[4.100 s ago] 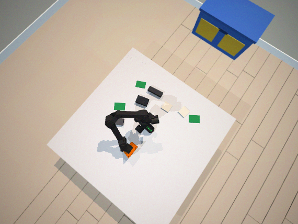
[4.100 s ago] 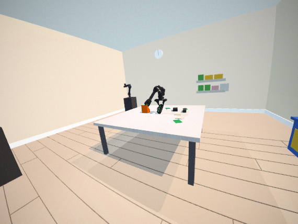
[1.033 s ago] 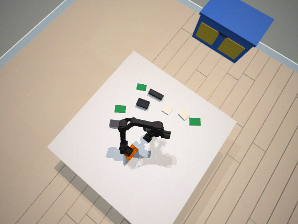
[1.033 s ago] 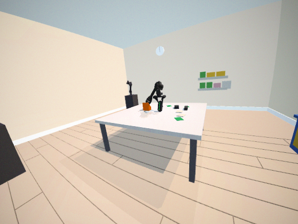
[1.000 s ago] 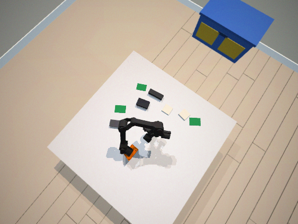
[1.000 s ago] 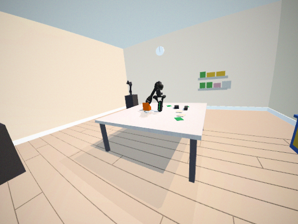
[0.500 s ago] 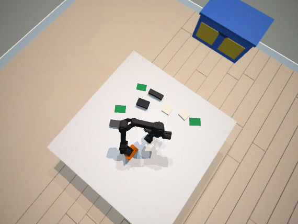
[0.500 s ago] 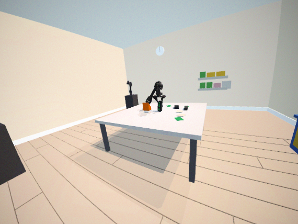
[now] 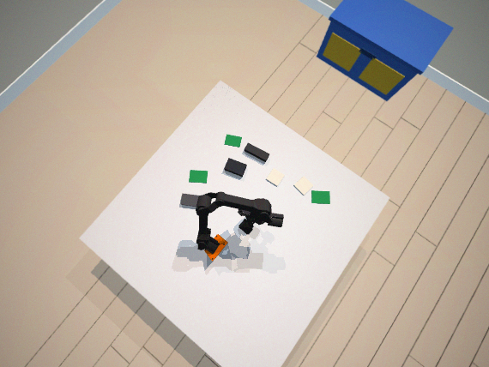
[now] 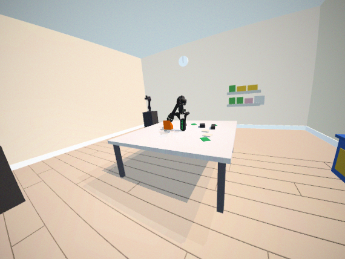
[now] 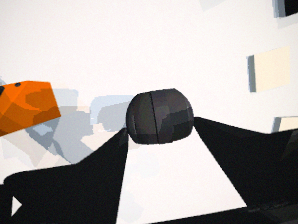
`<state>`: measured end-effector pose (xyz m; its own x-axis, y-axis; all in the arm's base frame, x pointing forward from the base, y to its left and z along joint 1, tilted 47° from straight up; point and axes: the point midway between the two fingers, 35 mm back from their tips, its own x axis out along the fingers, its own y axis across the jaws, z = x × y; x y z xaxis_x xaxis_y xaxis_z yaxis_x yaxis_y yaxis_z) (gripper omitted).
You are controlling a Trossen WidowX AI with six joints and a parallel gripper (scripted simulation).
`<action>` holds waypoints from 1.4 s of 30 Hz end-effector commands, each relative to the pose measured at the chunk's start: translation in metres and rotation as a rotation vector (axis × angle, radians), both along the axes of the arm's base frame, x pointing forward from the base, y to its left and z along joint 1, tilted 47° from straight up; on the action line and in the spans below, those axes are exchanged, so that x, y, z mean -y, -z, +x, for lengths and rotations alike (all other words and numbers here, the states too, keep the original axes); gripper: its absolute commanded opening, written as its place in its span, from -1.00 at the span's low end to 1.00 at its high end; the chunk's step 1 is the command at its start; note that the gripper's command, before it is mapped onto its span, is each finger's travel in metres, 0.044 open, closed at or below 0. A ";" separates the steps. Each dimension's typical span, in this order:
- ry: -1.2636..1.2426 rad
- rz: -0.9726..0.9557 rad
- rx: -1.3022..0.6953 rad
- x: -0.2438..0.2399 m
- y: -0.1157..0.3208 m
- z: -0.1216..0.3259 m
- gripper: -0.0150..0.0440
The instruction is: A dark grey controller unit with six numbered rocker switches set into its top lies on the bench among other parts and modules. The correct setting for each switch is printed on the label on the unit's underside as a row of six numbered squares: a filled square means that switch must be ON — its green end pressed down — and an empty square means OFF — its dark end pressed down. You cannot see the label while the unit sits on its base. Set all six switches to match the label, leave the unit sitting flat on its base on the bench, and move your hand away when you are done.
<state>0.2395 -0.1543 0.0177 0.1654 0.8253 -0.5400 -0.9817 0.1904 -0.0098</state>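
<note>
The dark grey controller unit [image 10: 183, 124] [image 11: 172, 114] is held below the gripper [image 10: 182, 117] [image 11: 160, 125]. The fingers stand wide apart and are shut on its sides at the fingertips. In the exterior view the unit looks tall and narrow, with its long side roughly upright and a column of green switch ends facing that camera. The wrist view shows only a dark end with a seam. Whether its lower end touches the bench [image 9: 163, 171] is unclear. The label is not visible and the switch settings are too small to read. In the top view the unit is hard to tell from the arm.
The orange arm base [image 9: 217, 248] [image 10: 167, 124] [image 11: 30, 107] is near the unit. Dark modules [image 9: 235, 167] [image 9: 256, 153], a grey module [image 9: 189, 200], green plates [image 9: 232, 141] [image 9: 198, 176] [image 9: 321, 197] and cream plates [image 9: 274, 177] [image 9: 303, 185] lie around the arm.
</note>
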 end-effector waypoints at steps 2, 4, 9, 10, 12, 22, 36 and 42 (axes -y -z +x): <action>-0.005 -0.013 -0.010 0.002 0.007 -0.001 0.65; -0.005 -0.017 -0.011 0.003 0.008 -0.001 0.65; -0.005 -0.029 -0.013 0.006 0.011 -0.001 0.65; -0.005 -0.031 -0.014 0.006 0.011 -0.002 0.65; -0.005 -0.036 -0.015 0.007 0.013 -0.002 0.65; -0.004 -0.058 -0.019 0.012 0.018 -0.003 0.65; -0.004 -0.090 -0.025 0.018 0.027 -0.004 0.65; -0.004 -0.104 -0.027 0.021 0.031 -0.004 0.65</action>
